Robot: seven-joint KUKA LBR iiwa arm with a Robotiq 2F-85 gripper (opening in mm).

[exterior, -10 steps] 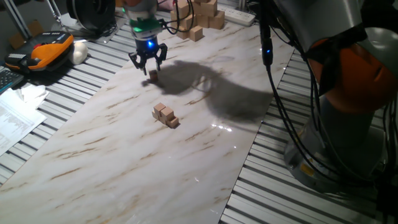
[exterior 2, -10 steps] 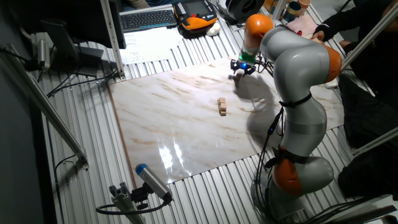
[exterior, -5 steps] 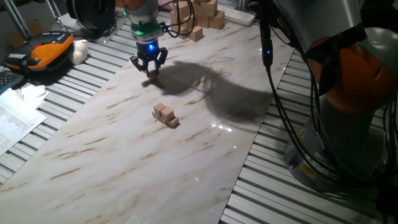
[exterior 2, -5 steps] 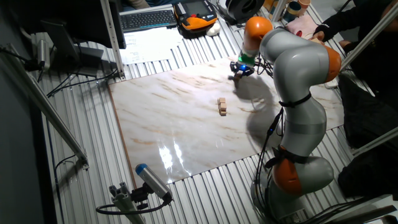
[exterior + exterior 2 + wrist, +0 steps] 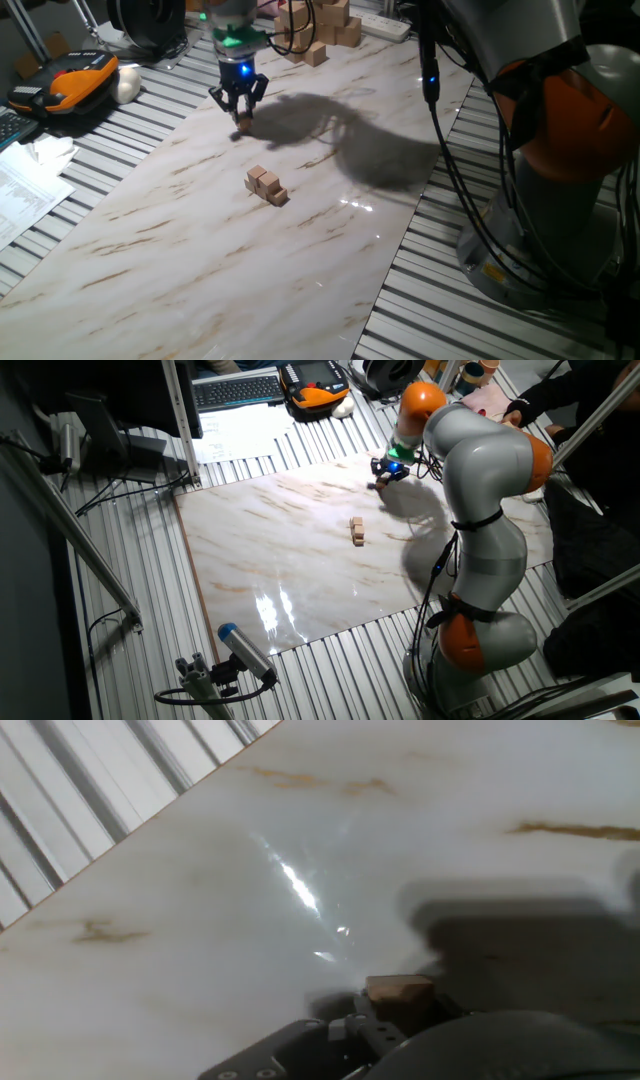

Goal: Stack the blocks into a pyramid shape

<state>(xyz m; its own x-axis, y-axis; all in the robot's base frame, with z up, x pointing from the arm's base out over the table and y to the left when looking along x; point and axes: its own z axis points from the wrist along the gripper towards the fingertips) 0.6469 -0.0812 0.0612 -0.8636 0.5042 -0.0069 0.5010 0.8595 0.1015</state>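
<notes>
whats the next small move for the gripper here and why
Probably lift straight up a little. The gripper looks closed on a single block at the marble board, apart from the cluster of blocks, so it needs clearance before carrying it there.

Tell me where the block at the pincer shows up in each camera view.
One fixed view: block upper left of centre, between the fingers of the pincer.
The other fixed view: upper right, at the pincer; the block itself is small but visible between the fingers.
Hand view: block bottom centre.
Shared landmark: the marble board.
</notes>
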